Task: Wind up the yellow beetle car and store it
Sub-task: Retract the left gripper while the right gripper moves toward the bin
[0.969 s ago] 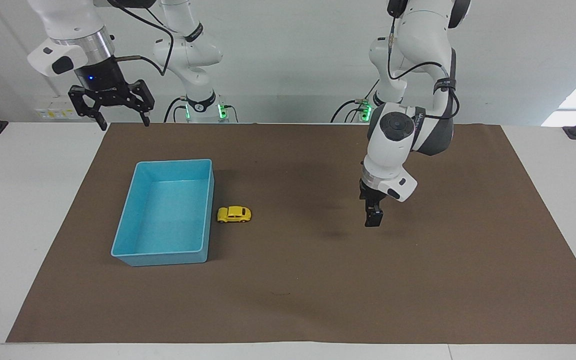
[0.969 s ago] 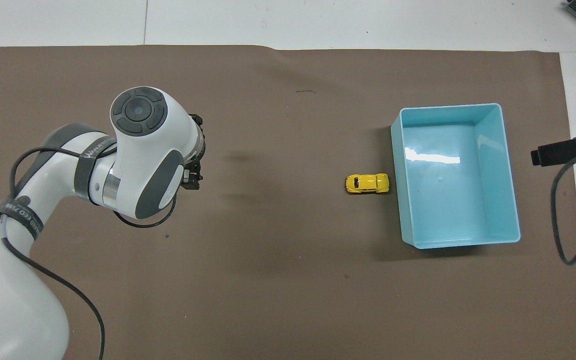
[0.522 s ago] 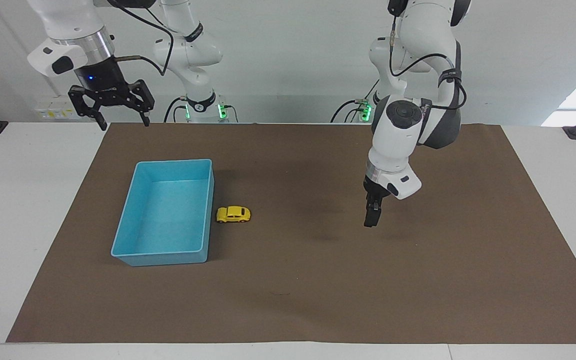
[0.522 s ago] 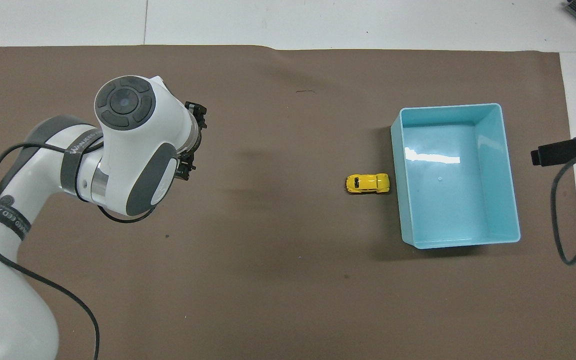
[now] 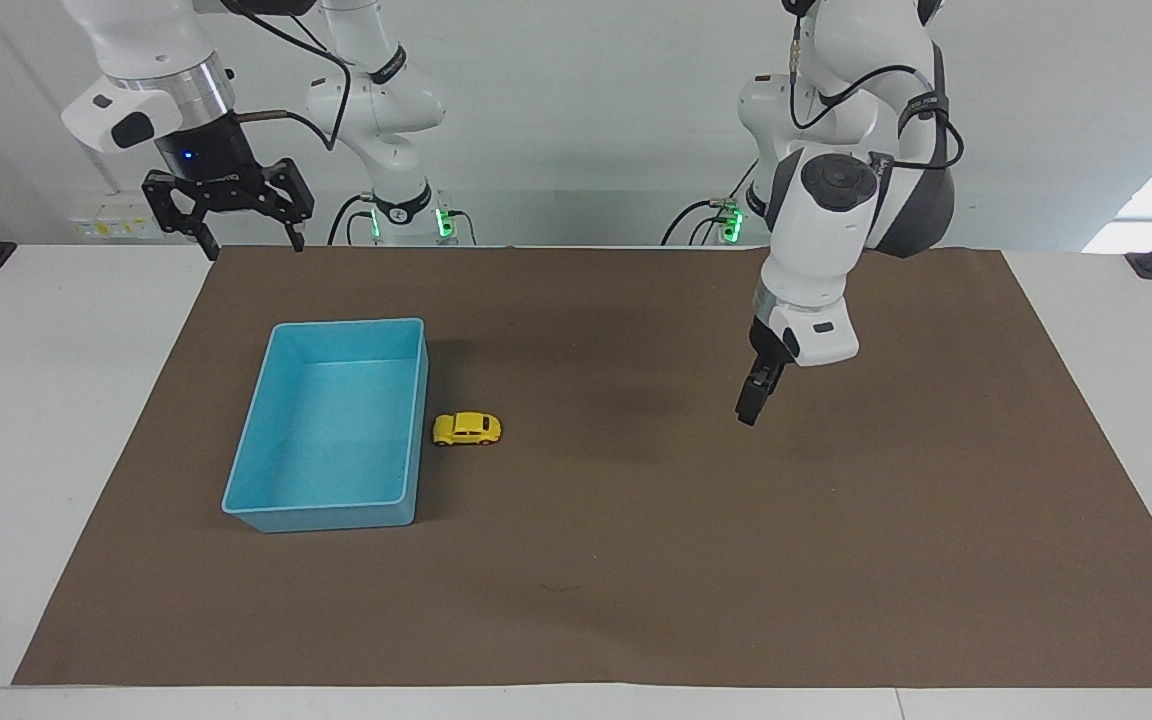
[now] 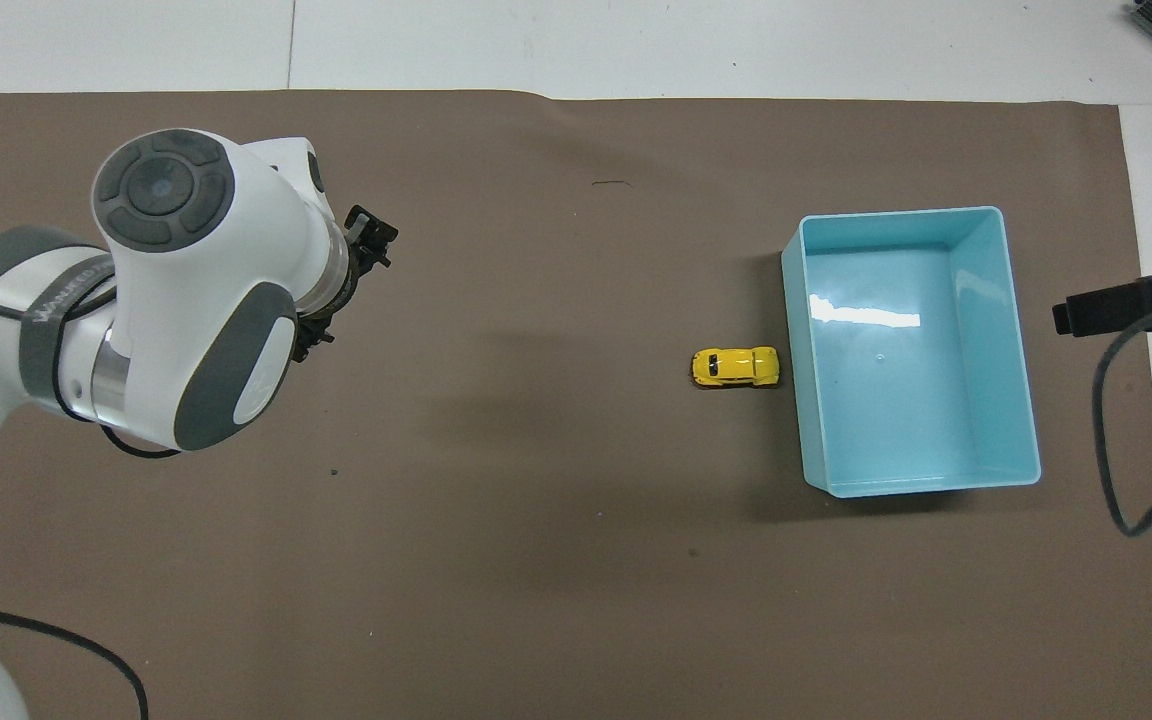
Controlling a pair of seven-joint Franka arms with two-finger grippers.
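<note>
The left arm's black two-finger gripper (image 5: 750,408) has risen and swung back toward its own end of the table over the last second, so it now hangs in the air over bare brown mat, well apart from the tiny bright-yellow toy beetle car (image 5: 468,429); seen edge-on, its fingers give nothing away to the eye, though it stands as wide as it ever gets and carries nothing. The car has not budged: it sits on its wheels on the brown paper-like table mat (image 5: 636,560), just beside the long wall of the open light-blue plastic bin (image 5: 414,420), on the side toward the left arm's end. The right arm's black gripper (image 5: 248,238) waits high over the mat's short edge beside the bin, fingers spread wide and empty (it has barely shifted). I judge that the car is free and unheld, with storing not yet done, and the retreat suggests the left arm is clearing the way. Room is generous: the mat between the car and the left gripper is bare, but the bin wall crowds one end of the car, so a grasp across its width looks the safer choice.
</note>
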